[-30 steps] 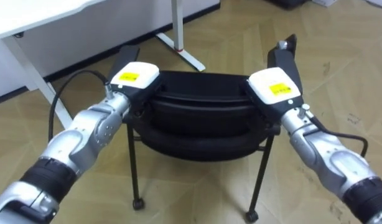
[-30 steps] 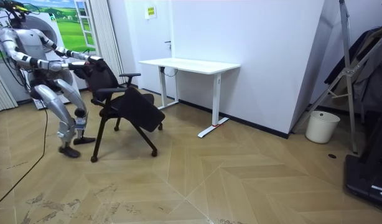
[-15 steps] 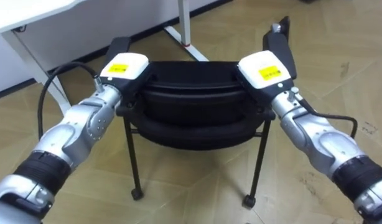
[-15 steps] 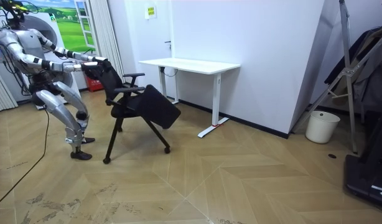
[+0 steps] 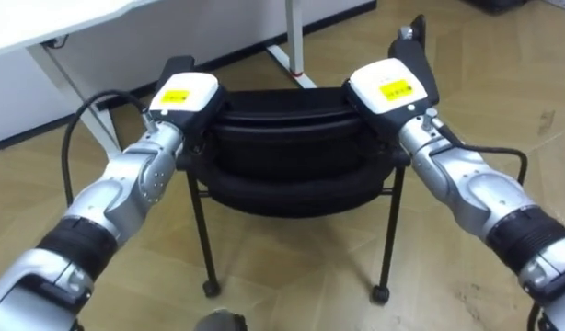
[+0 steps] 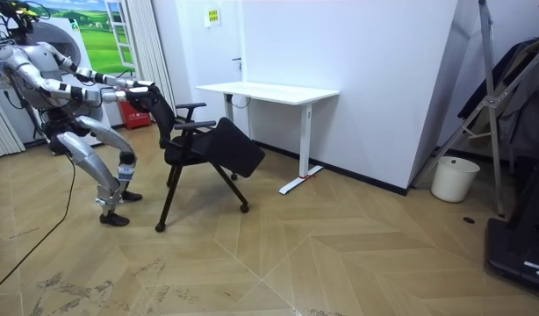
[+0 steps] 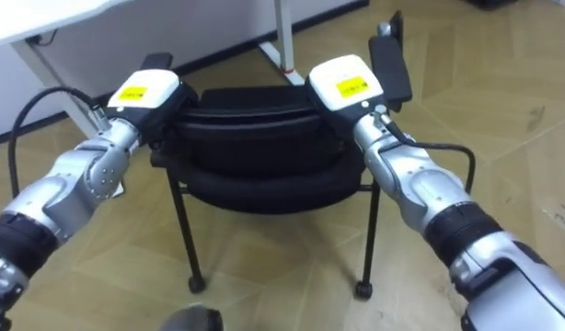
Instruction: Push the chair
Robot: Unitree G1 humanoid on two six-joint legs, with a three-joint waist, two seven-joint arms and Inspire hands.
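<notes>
Left hand (image 5: pixel 183 97) and right hand (image 5: pixel 386 85) sit on the two upper corners of the backrest of the black mesh-backed chair on castors (image 5: pixel 292 147), one at each end of its top edge. Only the white backs of the hands face the head camera, so it cannot be told whether they clasp the backrest or merely press against it. Placing one hand at each corner probably lets the robot steer the chair straight and stop it from swivelling to one side under the push.

Both arms reach forward at about chest height, nearly straight in the room view, with the forearms converging slightly toward the backrest. The robot stands behind the chair in a striding stance, one leg trailing, with its trunk roughly upright.

The chair (image 6: pixel 204 149) stands on the light herringbone wooden floor (image 6: pixel 296 254) between the robot and the white rectangular desk on white legs (image 6: pixel 269 90). Its seat slopes down on the side away from the robot, and it stands near the desk's end at the room view's left. The push looks to be under way, with the chair not yet under the desk.
</notes>
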